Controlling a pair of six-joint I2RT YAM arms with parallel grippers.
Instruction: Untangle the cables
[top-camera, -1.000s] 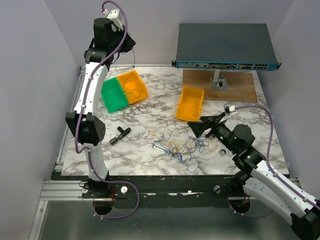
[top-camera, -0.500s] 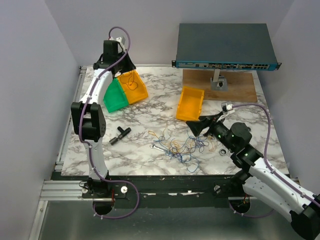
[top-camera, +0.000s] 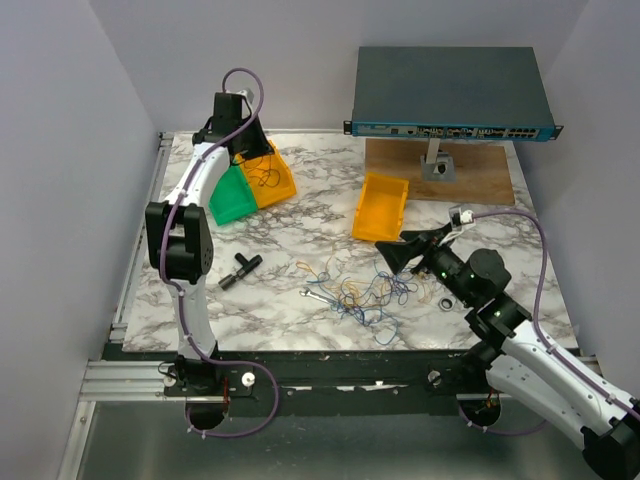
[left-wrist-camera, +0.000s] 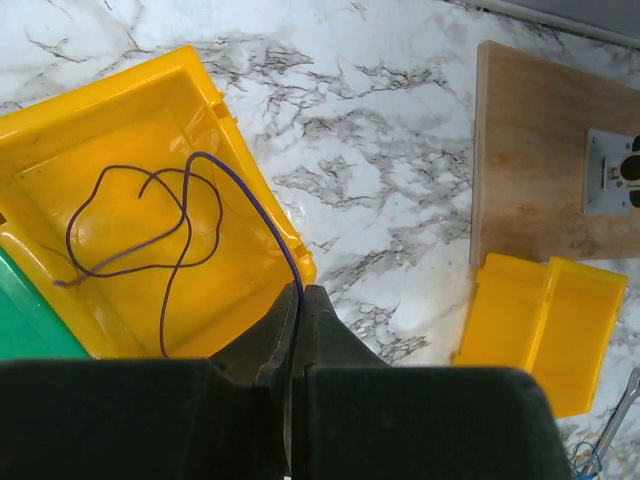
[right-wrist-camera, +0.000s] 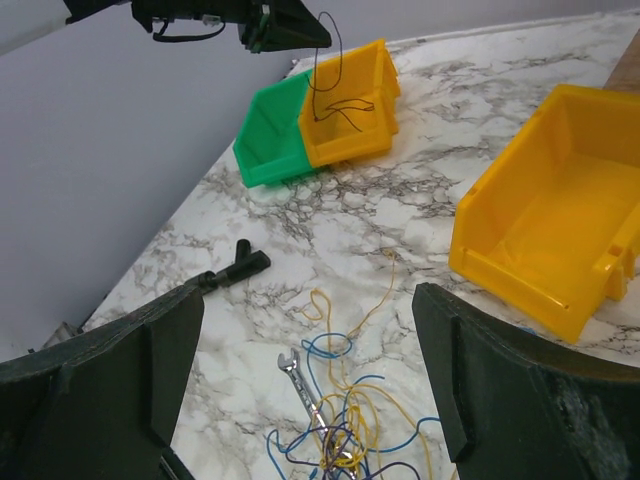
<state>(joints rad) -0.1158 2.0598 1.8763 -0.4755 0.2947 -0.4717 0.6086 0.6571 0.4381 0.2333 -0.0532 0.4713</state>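
One purple cable (left-wrist-camera: 243, 188), pinched in the left hand (left-wrist-camera: 300, 300), has come down into the yellow bin (left-wrist-camera: 110, 85), so release looks next; the right hand (top-camera: 392, 255) waits spread beside the tangle (top-camera: 365, 295).

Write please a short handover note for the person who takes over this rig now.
Left end effector: shut on a thin purple wire, above the far-left yellow plastic bin; the wire's loose part lies in the bin.
Right end effector: open, empty, beside the tangle of thin blue, yellow and orange cables.
Done: one wire separated.
Left: release it, then separate the rest; a small silver wrench lies among them.
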